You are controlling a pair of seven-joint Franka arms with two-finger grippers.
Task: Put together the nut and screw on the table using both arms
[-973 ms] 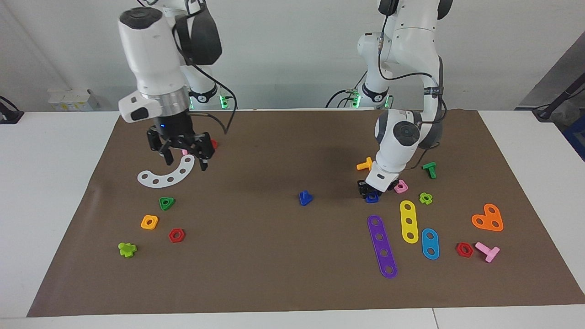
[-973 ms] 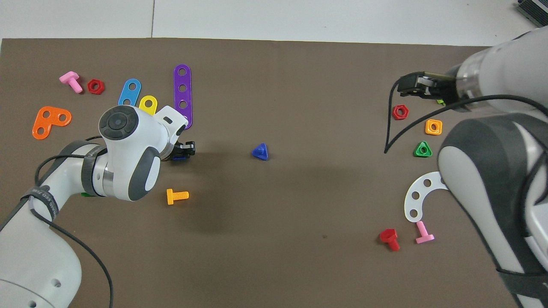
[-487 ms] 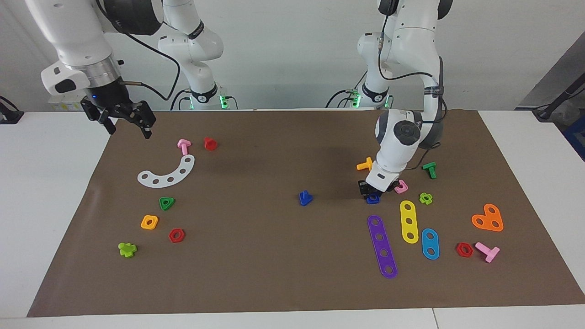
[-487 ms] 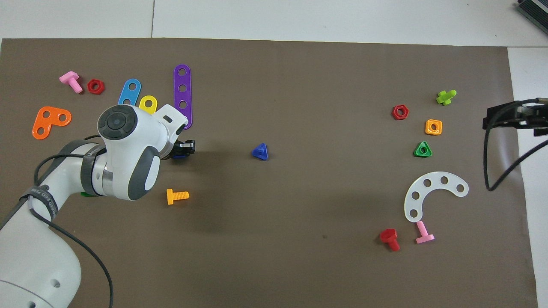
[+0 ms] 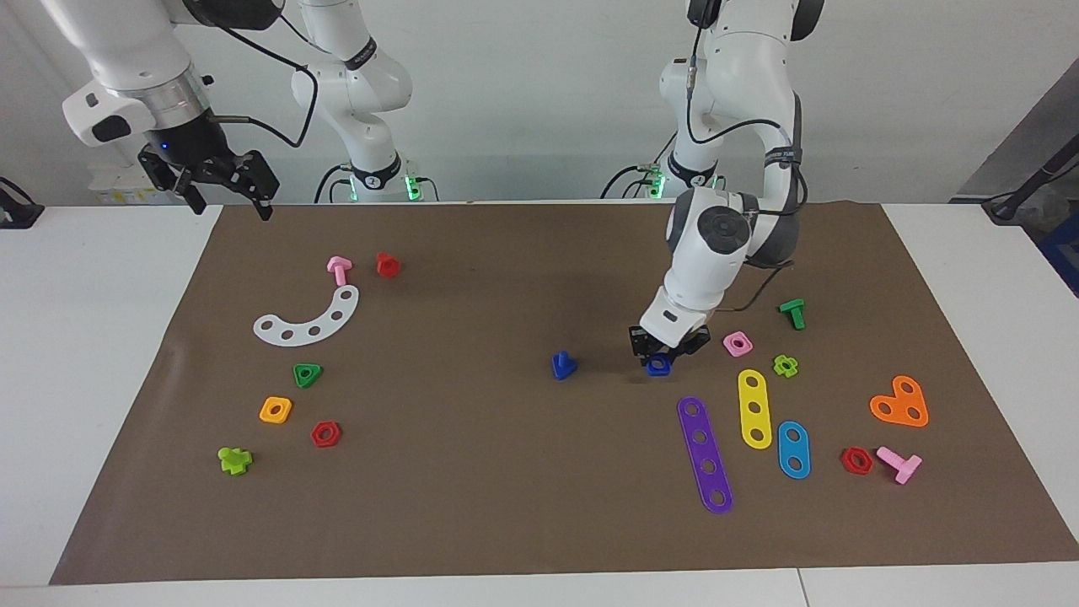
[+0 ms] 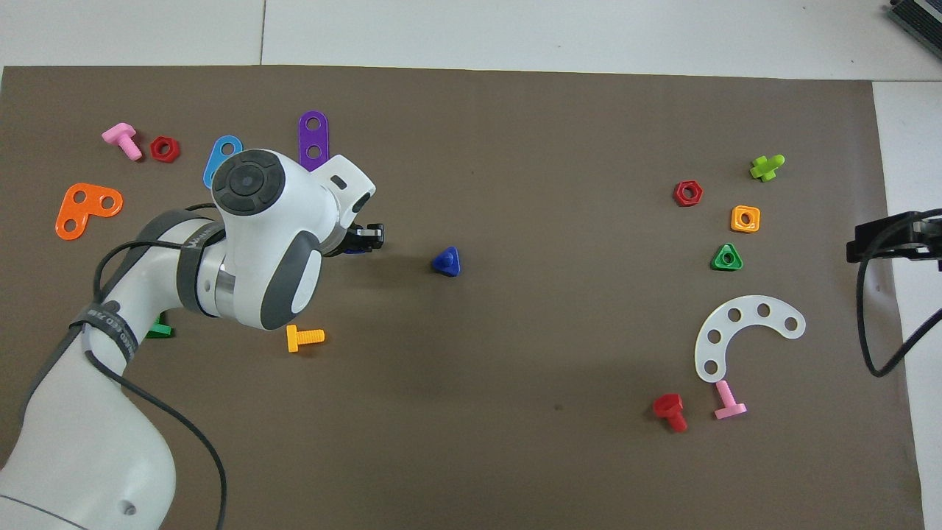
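Facing view, nut: the nut [image 5: 658,366] is pinched in the left hand [image 5: 660,352], low over the mat between the screw [image 5: 563,366] and the pink square nut [image 5: 738,343]; whether it touches the mat cannot be told.
Overhead view, nut: only a blue sliver [image 6: 355,250] shows under the left hand [image 6: 363,241].
Nut handling: likely light, stiff, smooth plastic; flat sides suit a pinch across two of them, and the rounded corners could let it twist in the hold.
Nut axis: the hand hides too much of it to say which way its hole faces.
Screw place: on the desk [image 5: 472,506], mid-mat, toward the right arm's end from the held nut, with nothing touching it.
Screw pose: it rests on its triangular head with the short stem up, so its long axis looks about vertical; in the overhead view the triangle [image 6: 447,261] points one corner away from the robots.
Screw handling: probably light and rigid too; the head's flat edges give the better hold and leave the stem free for the nut.
Right hand: the right hand [image 5: 221,189] waits with fingers spread, raised just past the middle of the mat's edge at the right arm's end.
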